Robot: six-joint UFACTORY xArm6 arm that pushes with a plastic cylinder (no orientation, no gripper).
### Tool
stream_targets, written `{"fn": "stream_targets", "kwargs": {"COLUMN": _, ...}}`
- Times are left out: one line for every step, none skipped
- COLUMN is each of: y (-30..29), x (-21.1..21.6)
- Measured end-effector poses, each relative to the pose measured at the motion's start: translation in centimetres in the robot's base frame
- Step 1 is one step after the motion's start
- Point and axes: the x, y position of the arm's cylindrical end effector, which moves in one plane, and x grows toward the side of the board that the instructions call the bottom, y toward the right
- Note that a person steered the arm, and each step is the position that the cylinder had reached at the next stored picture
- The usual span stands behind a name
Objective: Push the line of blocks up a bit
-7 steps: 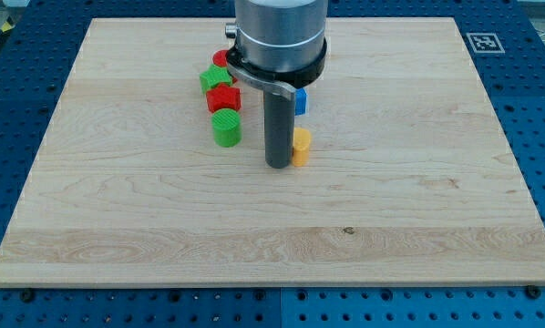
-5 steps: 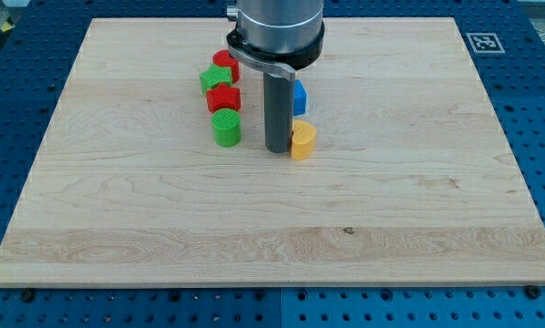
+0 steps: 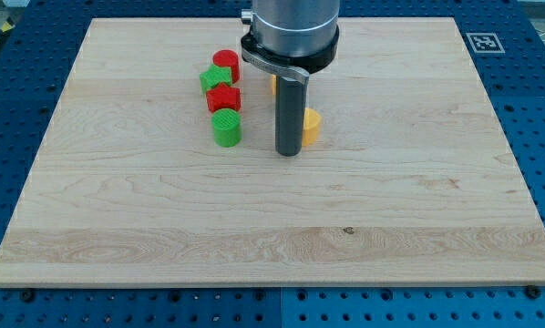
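Observation:
A line of blocks stands left of centre near the view's top: a red cylinder [image 3: 225, 61], a green star-like block [image 3: 216, 79], a red block [image 3: 223, 98] and a green cylinder [image 3: 226, 128], running top to bottom. My tip [image 3: 288, 153] rests on the board to the right of the green cylinder, apart from it. A yellow block [image 3: 312, 127] sits against the rod's right side, partly hidden. A sliver of another yellow block [image 3: 272, 84] shows behind the rod. The blue block is hidden by the arm.
The wooden board [image 3: 118, 210] lies on a blue perforated table. A black-and-white marker tag [image 3: 483, 42] is at the board's top right corner. The arm's grey body [image 3: 295, 27] covers part of the top centre.
My tip has moved a little to the right and slightly down. The yellow block has shifted right and up with it. The blue block is now hidden behind the arm. The line has not moved.

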Motion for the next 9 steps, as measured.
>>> {"fn": "stream_targets", "kwargs": {"y": -0.5, "x": 2.5}}
{"fn": "stream_targets", "kwargs": {"y": 2.9, "x": 3.0}}
{"fn": "stream_targets", "kwargs": {"y": 4.2, "x": 0.4}}
{"fn": "stream_targets", "kwargs": {"y": 4.2, "x": -0.1}}
{"fn": "stream_targets", "kwargs": {"y": 3.9, "x": -0.5}}
{"fn": "stream_targets", "kwargs": {"y": 3.4, "x": -0.5}}
{"fn": "stream_targets", "kwargs": {"y": 3.0, "x": -0.5}}
{"fn": "stream_targets", "kwargs": {"y": 2.6, "x": -0.7}}
{"fn": "stream_targets", "kwargs": {"y": 2.3, "x": -2.1}}
